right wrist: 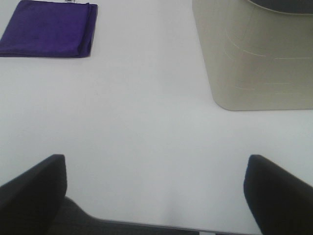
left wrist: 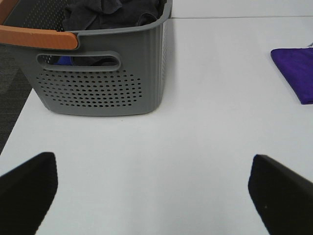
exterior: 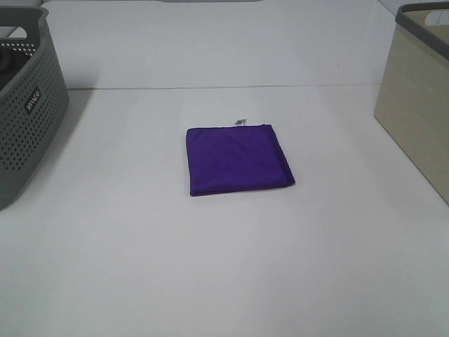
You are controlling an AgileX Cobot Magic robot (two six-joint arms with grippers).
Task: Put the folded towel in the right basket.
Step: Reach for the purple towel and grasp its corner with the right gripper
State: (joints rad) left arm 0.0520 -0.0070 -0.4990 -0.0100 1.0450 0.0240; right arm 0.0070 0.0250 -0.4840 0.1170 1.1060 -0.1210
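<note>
Your wide-open right gripper (right wrist: 155, 164) faces the flat square-folded purple cloth towel (right wrist: 46, 29), well left of the beige solid-sided bin (right wrist: 254, 63).

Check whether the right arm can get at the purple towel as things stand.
Probably yes. The right hand is open, and only bare table lies between it and the folded towel. The beige basket stands off to the side, not across the path.

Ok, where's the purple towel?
In the exterior high view the folded towel lies flat in the middle, between the grey basket on the left and the right basket.
</note>
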